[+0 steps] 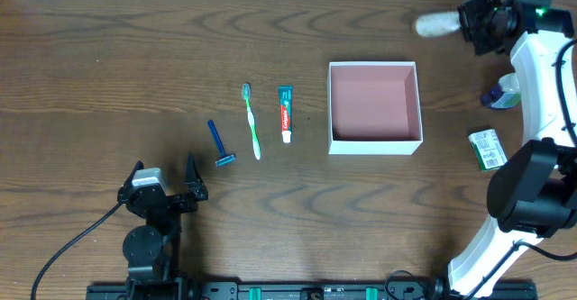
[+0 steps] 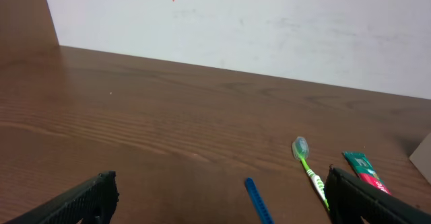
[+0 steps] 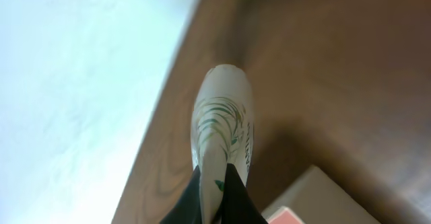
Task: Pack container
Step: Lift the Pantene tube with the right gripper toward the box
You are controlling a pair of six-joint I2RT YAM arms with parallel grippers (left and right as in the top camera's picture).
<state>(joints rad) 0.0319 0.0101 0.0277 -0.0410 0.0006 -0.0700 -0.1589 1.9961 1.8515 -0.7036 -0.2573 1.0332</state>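
Left gripper (image 1: 164, 169) spread wide, right gripper (image 1: 462, 22) pinching a tube

Nearest, the left fingers gape over the brown wood-grain table (image 1: 72, 111). Beyond lie a blue plastic razor (image 1: 219, 144), a green-white toothbrush (image 1: 251, 120) and a red-and-green toothpaste tube (image 1: 286, 113), its lettering too small to read. The square white container (image 1: 375, 143), dusty pink inside, sits mid-table with room all round. At the far edge, the right fingers clamp a white leaf-printed squeeze tube (image 3: 219, 126).

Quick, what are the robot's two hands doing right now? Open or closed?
Left gripper: open, holding nothing.
Right gripper: closed on a white bottle with green leaves.
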